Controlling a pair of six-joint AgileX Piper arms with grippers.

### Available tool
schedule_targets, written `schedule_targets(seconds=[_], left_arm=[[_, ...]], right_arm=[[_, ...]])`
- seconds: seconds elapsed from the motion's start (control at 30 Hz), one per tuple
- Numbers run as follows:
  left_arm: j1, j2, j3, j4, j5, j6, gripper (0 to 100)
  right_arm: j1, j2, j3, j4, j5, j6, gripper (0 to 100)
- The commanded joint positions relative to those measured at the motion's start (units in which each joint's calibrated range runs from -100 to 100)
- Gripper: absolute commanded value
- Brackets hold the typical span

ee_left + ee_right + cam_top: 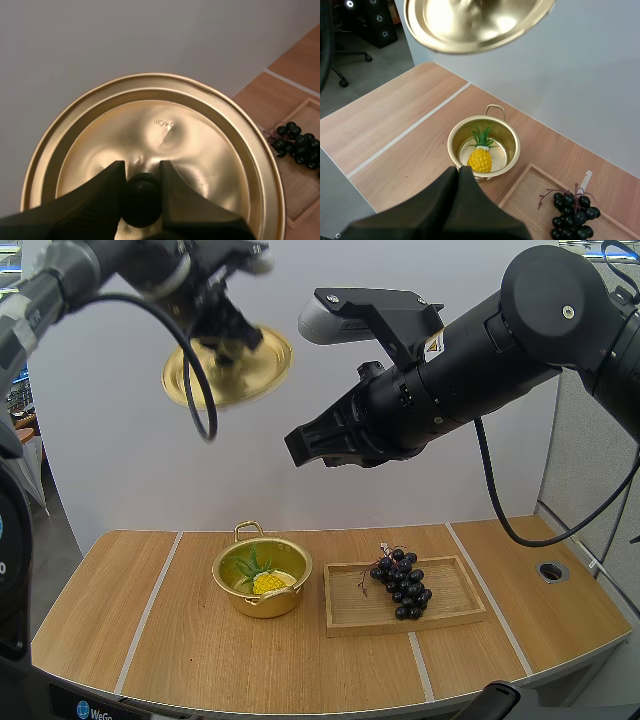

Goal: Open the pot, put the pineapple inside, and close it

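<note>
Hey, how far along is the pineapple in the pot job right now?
Done: the pot is open and the pineapple sits inside it. In hand: the left pincer grips the lid by its knob, high above the table. Left: set the lid on the pot. The right pincer is shut on nothing.

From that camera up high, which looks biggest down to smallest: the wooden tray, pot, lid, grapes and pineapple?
1. wooden tray
2. lid, though it hangs in the air nearer the camera, so its lead over the pot is unsure
3. pot
4. bunch of grapes
5. pineapple
</note>
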Motion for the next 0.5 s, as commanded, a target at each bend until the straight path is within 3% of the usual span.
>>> schedule_targets(seconds=[0.0,0.47], left_arm=[[-0.13,-0.17,17.98,-4.64,0.0,3.75,0],[-0.13,1.61,43.66,-6.18,-15.62,11.33,0]], right_arm=[[0.01,-0.76,-0.06,-0.22,-0.5,0.02,0],[0.01,-0.76,-0.06,-0.22,-0.5,0.02,0]])
